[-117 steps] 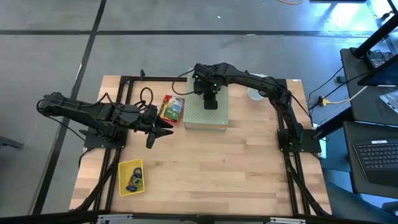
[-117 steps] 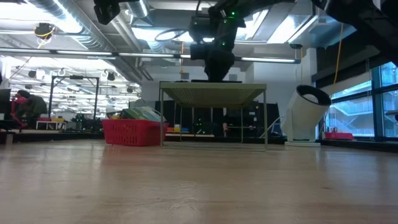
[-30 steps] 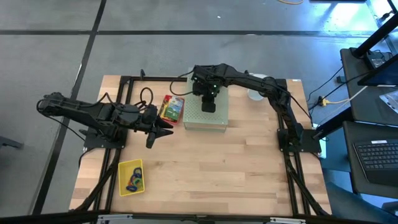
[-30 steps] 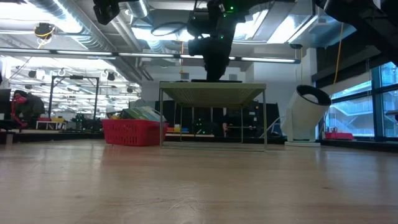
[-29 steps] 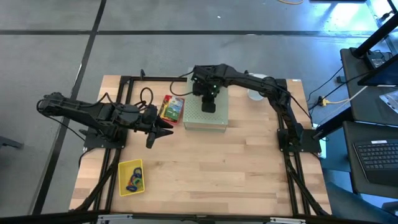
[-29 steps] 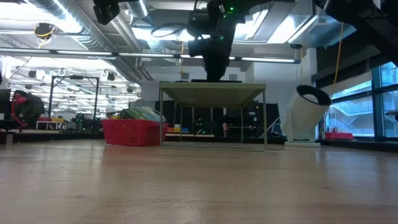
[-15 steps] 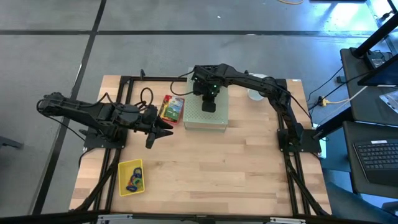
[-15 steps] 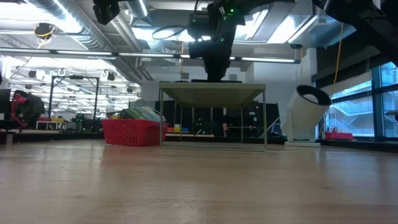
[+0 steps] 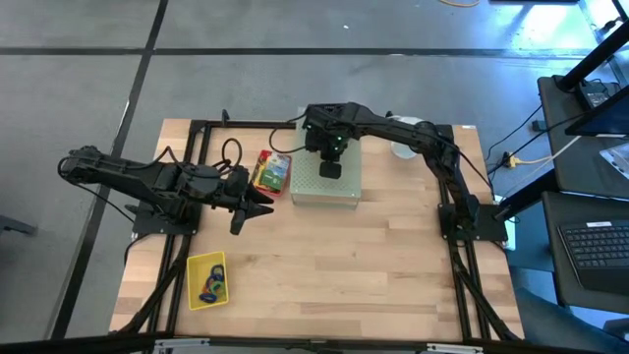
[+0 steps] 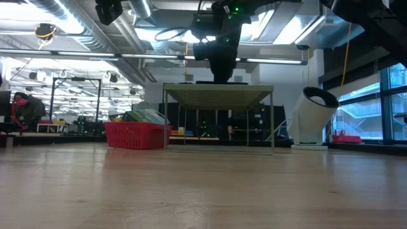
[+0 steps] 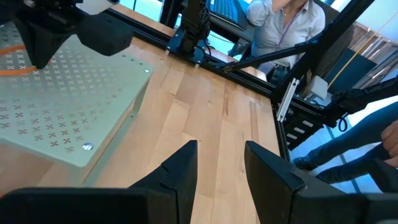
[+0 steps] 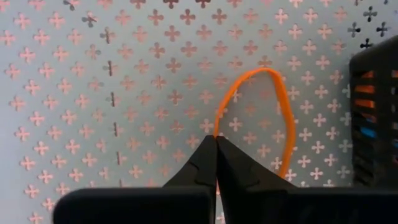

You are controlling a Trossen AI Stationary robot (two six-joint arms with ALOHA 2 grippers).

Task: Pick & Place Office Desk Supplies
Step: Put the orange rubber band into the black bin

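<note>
Right gripper [image 12: 216,140] is down on top of the pale green perforated box [image 9: 346,182], fingertips pinched together on the edge of an orange rubber band [image 12: 283,118] that lies flat on the cross-punched surface (no gap between the tips in the right wrist view). A dark slotted object [image 12: 376,118] sits at the edge of that view with orange and blue showing through its slots; what it is cannot be told.

From above, the right arm reaches in from the table's far right corner to the box. Just left of the box lies a yellow-and-green card box [image 9: 272,171]; its printing is too small to read. The left gripper [image 11: 221,163] hovers beside that box over the wooden table [image 9: 373,265], fingers parted and empty. Near the front left corner, a yellow tray [image 9: 194,273] holds a small heap of coloured bands [image 9: 211,285]. Beyond the table, the left wrist view catches a person in a light shirt [image 11: 283,28].
</note>
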